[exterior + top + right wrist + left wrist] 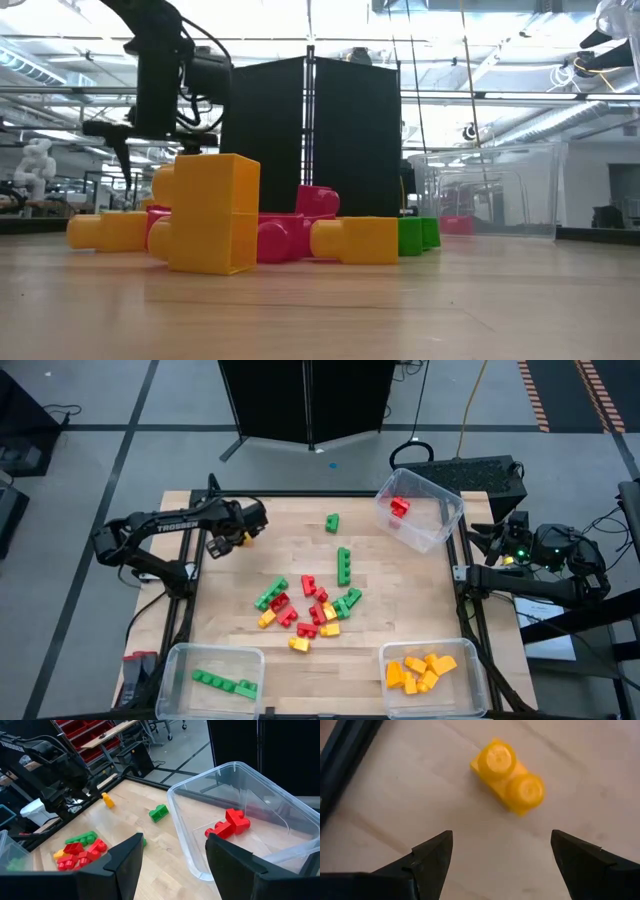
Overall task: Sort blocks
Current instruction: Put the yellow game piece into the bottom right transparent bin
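Yellow block [507,782] under left gripper [500,855]

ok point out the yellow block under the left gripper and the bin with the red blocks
yellow block [507,785], left wrist view, on its studded top
bin with red blocks [448,503], high view, on its clear rim

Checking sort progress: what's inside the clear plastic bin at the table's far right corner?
The tilted clear plastic bin holds red studded plastic bricks, clustered together; the right wrist view shows two or three. No other colours are visible inside. Anything under them is hidden.
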### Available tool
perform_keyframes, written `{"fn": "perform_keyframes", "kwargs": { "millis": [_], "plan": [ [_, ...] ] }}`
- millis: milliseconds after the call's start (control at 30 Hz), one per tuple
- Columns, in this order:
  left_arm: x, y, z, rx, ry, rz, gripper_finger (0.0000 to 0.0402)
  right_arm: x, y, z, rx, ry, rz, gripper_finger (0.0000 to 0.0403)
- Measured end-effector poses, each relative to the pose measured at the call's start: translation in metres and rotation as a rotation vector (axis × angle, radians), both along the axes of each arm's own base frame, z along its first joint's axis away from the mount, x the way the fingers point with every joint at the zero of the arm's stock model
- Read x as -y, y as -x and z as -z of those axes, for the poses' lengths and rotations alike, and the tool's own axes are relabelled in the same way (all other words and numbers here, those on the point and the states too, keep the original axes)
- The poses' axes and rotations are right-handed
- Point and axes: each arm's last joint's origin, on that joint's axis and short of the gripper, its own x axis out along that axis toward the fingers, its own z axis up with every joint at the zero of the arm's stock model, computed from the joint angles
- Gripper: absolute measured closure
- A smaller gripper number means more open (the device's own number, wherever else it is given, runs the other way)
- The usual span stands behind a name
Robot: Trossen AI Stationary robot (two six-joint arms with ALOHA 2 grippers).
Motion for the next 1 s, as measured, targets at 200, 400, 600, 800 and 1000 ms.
{"fn": "perform_keyframes", "kwargs": {
  "millis": [200, 400, 600, 800, 1000],
  "plan": [
    [-0.004, -0.004, -0.001, 0.088, -0.076, -0.231, 0.0091, 0.0, 0.0, 0.0, 0.0, 0.0, 0.0, 0.0195],
    [-0.003, -0.002, 0.003, 0.103, -0.102, -0.379, 0.0091, 0.0, 0.0, 0.0, -0.01, 0.015, -0.006, 0.0195],
    [-0.001, 0.004, 0.013, 0.086, -0.109, -0.476, 0.0091, 0.0, 0.0, 0.0, -0.01, 0.015, -0.006, 0.0195],
    [-0.001, 0.008, 0.019, 0.074, -0.146, -0.524, 0.0091, 0.0, 0.0, 0.0, -0.012, 0.017, -0.007, 0.0195],
    [-0.006, 0.009, 0.031, 0.137, -0.163, -0.546, 0.0091, 0.0, 0.0, 0.0, -0.013, 0.018, -0.007, 0.0195]
  ]
}}
